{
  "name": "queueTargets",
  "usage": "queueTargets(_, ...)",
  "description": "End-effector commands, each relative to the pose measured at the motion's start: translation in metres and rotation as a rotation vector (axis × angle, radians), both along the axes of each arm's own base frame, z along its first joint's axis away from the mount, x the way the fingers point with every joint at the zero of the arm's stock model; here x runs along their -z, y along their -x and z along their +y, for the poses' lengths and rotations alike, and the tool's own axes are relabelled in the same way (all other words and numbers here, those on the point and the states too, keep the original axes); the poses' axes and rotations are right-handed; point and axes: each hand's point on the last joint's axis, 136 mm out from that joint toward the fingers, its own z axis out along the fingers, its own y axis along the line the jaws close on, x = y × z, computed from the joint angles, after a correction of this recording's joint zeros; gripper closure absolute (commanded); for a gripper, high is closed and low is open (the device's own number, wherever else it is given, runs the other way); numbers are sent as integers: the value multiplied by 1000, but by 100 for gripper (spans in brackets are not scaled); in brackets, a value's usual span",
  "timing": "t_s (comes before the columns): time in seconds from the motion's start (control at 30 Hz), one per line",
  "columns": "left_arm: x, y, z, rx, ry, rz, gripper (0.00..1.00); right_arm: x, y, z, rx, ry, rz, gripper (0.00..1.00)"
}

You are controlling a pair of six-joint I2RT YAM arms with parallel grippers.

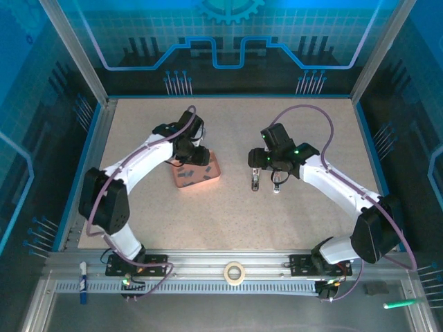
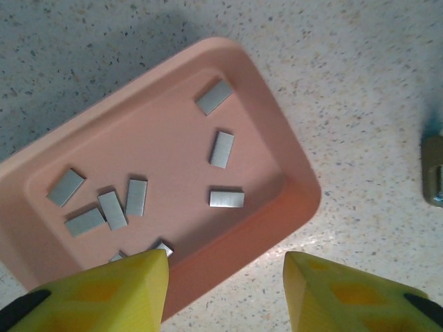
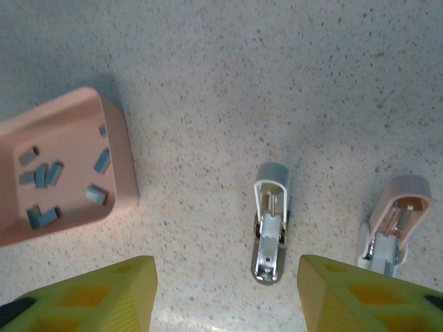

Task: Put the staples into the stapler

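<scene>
The staples [image 2: 227, 198] are several small grey metal strips lying loose in a pink tray [image 2: 297, 207]; they also show in the right wrist view as staples [image 3: 95, 194] in the tray [image 3: 118, 149]. My left gripper [image 2: 225, 280] hangs open over the tray's far side, one finger above the tray floor beside a staple [image 2: 163, 247], the other above the table, nothing gripped. A grey stapler [image 3: 270, 221] lies opened up on the table, with a pink stapler [image 3: 391, 225] to its right. My right gripper [image 3: 225, 294] is open, just short of the grey stapler.
From above, the tray [image 1: 208, 176] sits left of centre under the left gripper [image 1: 190, 158], and both staplers [image 1: 255, 181] lie right of centre under the right gripper [image 1: 266, 166]. A tape roll [image 1: 234, 272], a blue marker [image 1: 83, 282] and a green pen [image 1: 400, 303] rest on the front rail.
</scene>
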Motion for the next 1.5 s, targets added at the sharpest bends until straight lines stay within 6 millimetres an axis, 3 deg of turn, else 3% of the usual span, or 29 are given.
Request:
queueTargets(0.0,10,0,14,17,-63,67,54,3,-8,3,45,-13,-32,43)
queueTargets(0.3,42,-14,21,23,-117,147,60,-15,-29,-3,55,56,-137,43)
queueTargets(0.57,64,-18,26,40,-171,190,64,-13,-37,2,36,73,-137,43)
queueTargets(0.9,81,-18,38,40,-240,187,66,-6,-40,5,24,74,-127,43)
queueTargets(1.47,100,-15,40,46,-255,198,67,-8,-43,8,9,78,-131,43)
